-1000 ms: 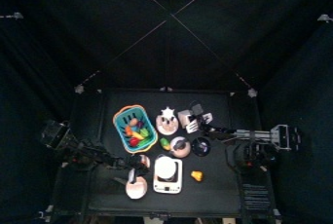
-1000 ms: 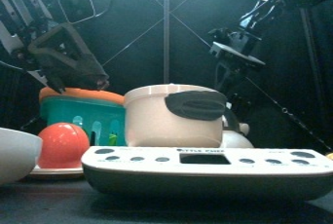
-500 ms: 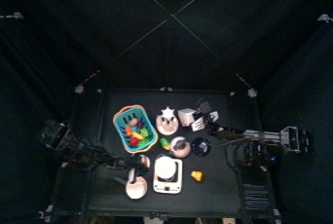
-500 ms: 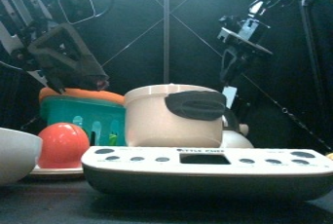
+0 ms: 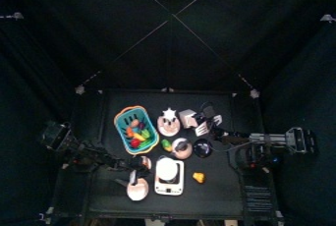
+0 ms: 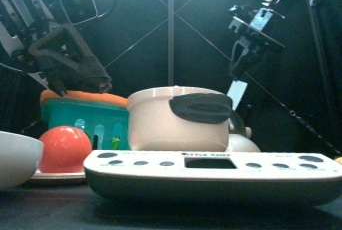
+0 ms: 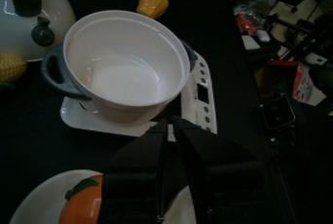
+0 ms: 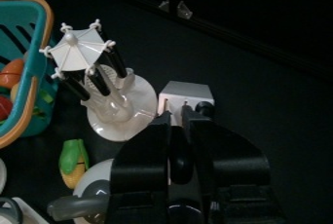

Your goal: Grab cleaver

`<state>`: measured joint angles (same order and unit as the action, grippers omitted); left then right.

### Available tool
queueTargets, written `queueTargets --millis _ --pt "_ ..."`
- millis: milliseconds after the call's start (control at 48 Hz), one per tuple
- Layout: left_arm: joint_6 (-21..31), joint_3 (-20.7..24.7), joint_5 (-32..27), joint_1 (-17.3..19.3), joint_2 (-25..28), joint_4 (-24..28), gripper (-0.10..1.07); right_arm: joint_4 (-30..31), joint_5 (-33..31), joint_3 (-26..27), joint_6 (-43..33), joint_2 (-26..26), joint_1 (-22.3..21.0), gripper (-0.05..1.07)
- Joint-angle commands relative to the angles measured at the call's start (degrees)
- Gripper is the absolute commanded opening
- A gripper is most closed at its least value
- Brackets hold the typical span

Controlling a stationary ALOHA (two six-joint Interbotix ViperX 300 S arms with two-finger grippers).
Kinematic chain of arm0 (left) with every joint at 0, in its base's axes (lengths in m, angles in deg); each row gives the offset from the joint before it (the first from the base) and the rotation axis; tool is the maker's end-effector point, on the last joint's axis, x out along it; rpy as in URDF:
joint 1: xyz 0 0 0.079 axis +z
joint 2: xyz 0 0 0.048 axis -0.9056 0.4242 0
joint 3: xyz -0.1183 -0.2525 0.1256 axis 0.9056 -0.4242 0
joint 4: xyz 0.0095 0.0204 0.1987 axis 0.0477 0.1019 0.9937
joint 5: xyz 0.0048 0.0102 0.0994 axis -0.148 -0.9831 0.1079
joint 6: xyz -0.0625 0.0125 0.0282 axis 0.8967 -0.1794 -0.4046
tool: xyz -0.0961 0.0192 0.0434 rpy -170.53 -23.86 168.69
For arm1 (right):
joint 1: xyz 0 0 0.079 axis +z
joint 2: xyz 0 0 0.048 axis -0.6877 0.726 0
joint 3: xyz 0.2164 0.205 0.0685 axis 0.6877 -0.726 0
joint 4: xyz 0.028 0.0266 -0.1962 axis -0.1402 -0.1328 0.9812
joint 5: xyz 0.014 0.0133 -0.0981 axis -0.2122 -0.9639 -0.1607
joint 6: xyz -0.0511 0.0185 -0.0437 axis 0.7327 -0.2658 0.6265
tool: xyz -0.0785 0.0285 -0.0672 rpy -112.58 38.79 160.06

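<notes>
Starting at the left, you see the left gripper (image 7: 172, 123) hanging beside the white pot (image 7: 76, 35), its jaws spread fairly wide with nothing between them. Right of the pot, the cleaver (image 8: 190, 95) sits at the tips of the right gripper (image 8: 184, 121), whose jaws are pinched narrow on it. You can see the black handle between the jaws. The pale grey blade shows, pointing away from the wrist, in line with the jaws. From the front it hangs nearly upright, edge-on, and it clears the table.
</notes>
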<state>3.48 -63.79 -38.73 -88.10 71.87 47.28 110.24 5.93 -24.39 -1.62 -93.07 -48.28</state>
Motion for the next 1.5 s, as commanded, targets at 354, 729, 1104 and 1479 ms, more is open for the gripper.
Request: queueTargets --millis 354,729,1104,1479 --pt "-0.1 0.8 0.6 0.0 -0.2 0.0 0.57 5.7 2.5 -1.4 0.0 -6.6 6.9 0.39" --pt "-0.3 1.1 1.8 0.0 -0.9 0.1 0.57 10.4 16.5 -8.7 -0.2 -14.5 13.9 0.39" --pt "-0.5 1.1 8.8 0.0 -1.5 2.2 0.57 15.8 26.3 -15.2 0.1 -19.6 18.2 0.39" --pt "-0.6 1.0 16.4 0.4 -1.2 2.3 0.57 18.4 26.8 -17.7 -0.4 -19.9 23.5 0.39"
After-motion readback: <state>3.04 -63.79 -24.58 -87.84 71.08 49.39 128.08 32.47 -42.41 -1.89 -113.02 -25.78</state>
